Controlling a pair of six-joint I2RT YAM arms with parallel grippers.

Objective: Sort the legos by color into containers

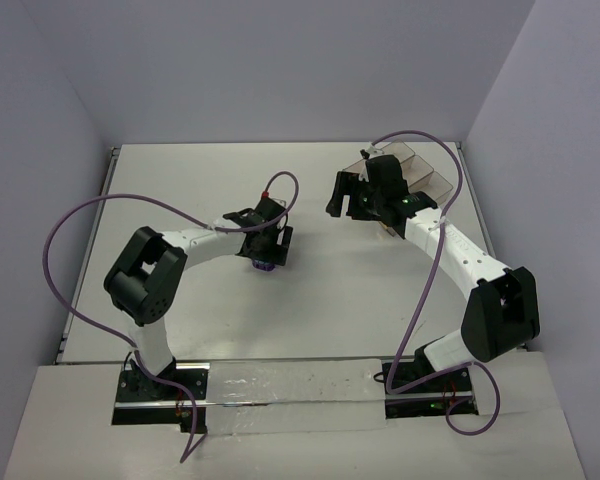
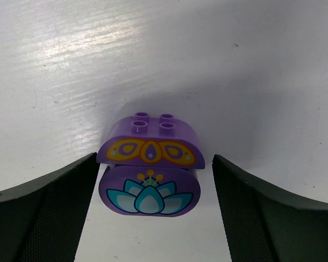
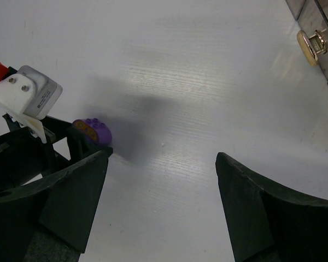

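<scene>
Two purple legos lie together on the white table: a domed one with four studs and an orange-yellow pattern (image 2: 150, 139), and against its near side an oval one with a teal lotus print (image 2: 149, 192). In the top view they show as one purple clump (image 1: 265, 266). My left gripper (image 2: 153, 218) (image 1: 268, 248) is open with a finger on each side of them, not touching. My right gripper (image 3: 161, 207) (image 1: 342, 195) is open and empty above bare table, to the right of the clump (image 3: 93, 131). The clear smoky-grey container tray (image 1: 425, 172) stands behind the right wrist. No red legos are in view.
The right wrist view shows my left gripper's body with a white block (image 3: 27, 93) at the left, and a corner of the tray with brass-coloured clasps (image 3: 310, 41) at the top right. Purple cables loop over both arms. Walls close in the table.
</scene>
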